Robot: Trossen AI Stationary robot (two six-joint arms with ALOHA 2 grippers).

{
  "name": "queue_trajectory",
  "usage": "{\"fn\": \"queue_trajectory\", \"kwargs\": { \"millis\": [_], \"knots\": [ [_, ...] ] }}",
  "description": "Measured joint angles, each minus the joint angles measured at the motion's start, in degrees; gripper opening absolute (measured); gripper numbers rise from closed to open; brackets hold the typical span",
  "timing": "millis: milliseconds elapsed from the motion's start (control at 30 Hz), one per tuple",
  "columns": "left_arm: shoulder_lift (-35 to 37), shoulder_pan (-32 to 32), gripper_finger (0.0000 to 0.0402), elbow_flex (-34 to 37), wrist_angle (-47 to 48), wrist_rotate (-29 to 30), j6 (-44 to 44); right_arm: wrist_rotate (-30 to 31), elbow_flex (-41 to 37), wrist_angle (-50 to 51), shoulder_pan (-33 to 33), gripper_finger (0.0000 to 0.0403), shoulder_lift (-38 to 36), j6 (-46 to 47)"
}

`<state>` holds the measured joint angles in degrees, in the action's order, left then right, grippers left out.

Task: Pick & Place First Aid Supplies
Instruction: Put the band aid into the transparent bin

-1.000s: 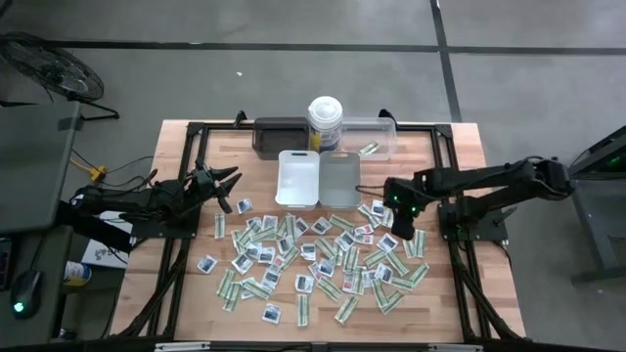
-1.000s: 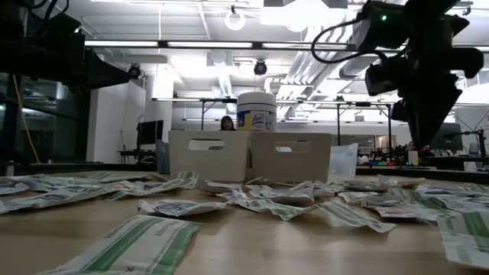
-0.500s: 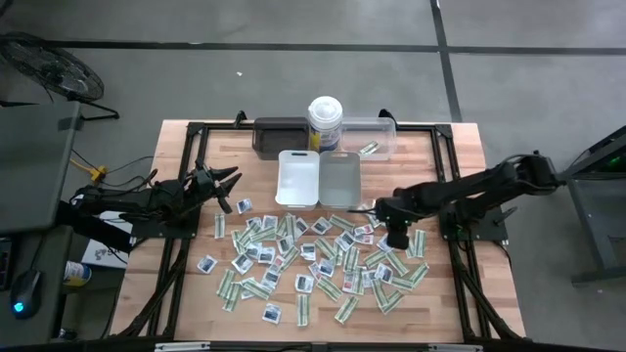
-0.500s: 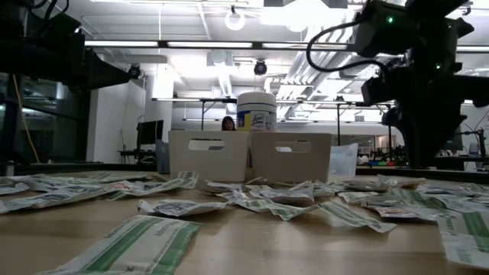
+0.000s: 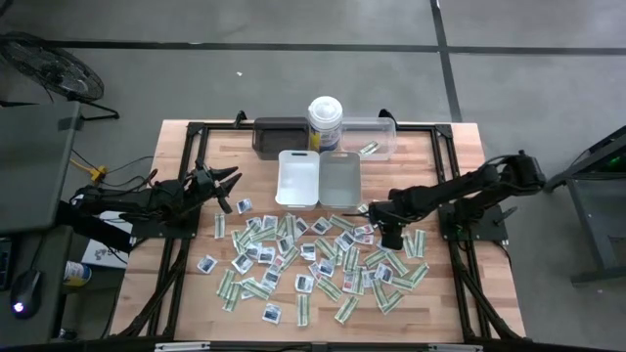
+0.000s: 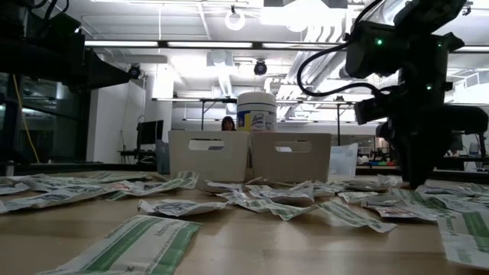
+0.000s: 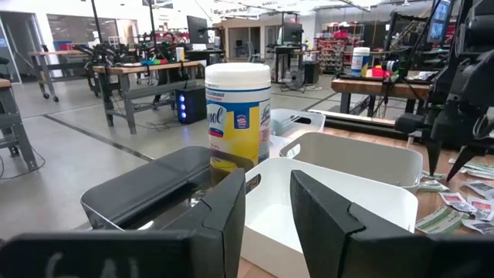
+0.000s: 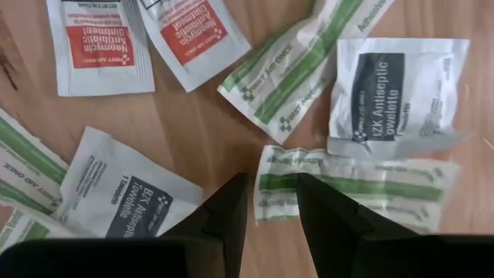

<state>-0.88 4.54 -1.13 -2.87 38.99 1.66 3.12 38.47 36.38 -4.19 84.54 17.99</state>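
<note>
Progress is small: one strip [image 5: 368, 149] lies in the clear tray [image 5: 384, 129], while packets [image 5: 293, 256] cover the table [image 5: 445, 284]. Right gripper [image 8: 267, 202], fingers slightly spread and empty, hovers over a green strip [image 8: 363, 185]; left gripper [image 7: 268, 202] waits, also spread.

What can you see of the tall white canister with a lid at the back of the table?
The canister is a tall white round tub with a white lid and a yellow-and-blue label. It looks like plastic. It stands upright at the table's far edge, between the dark tray and the clear tray. No gripper touches it.
</note>
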Motion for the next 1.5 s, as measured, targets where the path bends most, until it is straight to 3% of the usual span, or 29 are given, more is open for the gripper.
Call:
{"fn": "queue_trajectory", "kwargs": {
  "millis": [300,633,867,1167,1333,1500],
  "knots": [
    [0.0,0.0,0.0101,0.0,0.0,0.0,0.0,-0.1,0.3,-0.2,0.1,0.0097,1.6,0.0],
    [0.0,0.0,0.0101,0.0,0.0,0.0,0.0,-0.9,0.2,0.2,1.7,0.0005,1.6,0.2],
    [0.0,0.0,0.0101,0.0,0.0,0.0,0.0,-1.9,-0.1,0.7,1.9,0.0002,-0.2,5.0],
    [0.0,0.0,0.0101,0.0,0.0,0.0,0.0,-5.6,-0.1,2.3,2.4,0.0000,-8.5,15.4],
    [0.0,0.0,0.0101,0.0,0.0,0.0,0.0,-7.1,0.5,2.9,4.8,0.0000,-13.1,20.5],
    [0.0,0.0,0.0101,0.0,0.0,0.0,0.0,-5.8,4.5,5.8,9.2,0.0000,-15.8,19.5]
  ]
}}
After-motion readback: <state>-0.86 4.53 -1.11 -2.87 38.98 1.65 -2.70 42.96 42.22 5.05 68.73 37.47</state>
